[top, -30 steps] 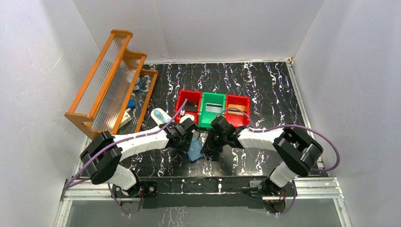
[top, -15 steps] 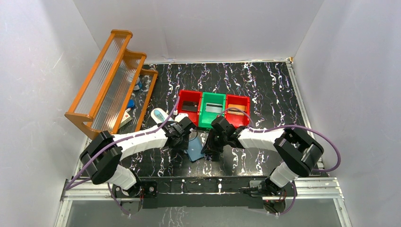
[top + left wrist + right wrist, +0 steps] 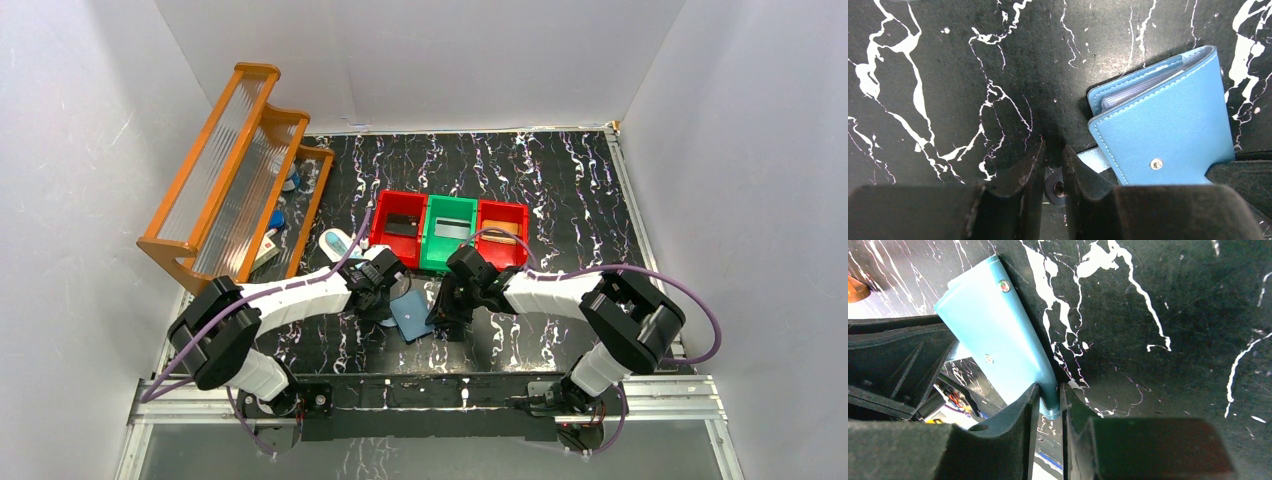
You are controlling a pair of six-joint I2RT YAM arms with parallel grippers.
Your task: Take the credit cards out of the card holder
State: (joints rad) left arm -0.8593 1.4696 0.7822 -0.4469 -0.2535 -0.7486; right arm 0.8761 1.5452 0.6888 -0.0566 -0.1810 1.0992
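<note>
Right wrist: right gripper (image 3: 1048,405) pinches the card holder (image 3: 998,335)'s edge, left gripper (image 3: 1053,170) is closing on its tab (image 3: 1095,159).

White-walled enclosure with a marbled worktop.
Plain white walls close the back (image 3: 420,60), left (image 3: 60,150) and right (image 3: 760,150); the tabletop (image 3: 560,180) is black with white veining, evenly lit. An orange wooden rack (image 3: 235,170) with ribbed clear panels leans at the left; an aluminium rail (image 3: 430,400) edges the near side.

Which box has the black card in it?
The red bin on the left; the green bin holds a pale card, the other red bin an orange one.
</note>
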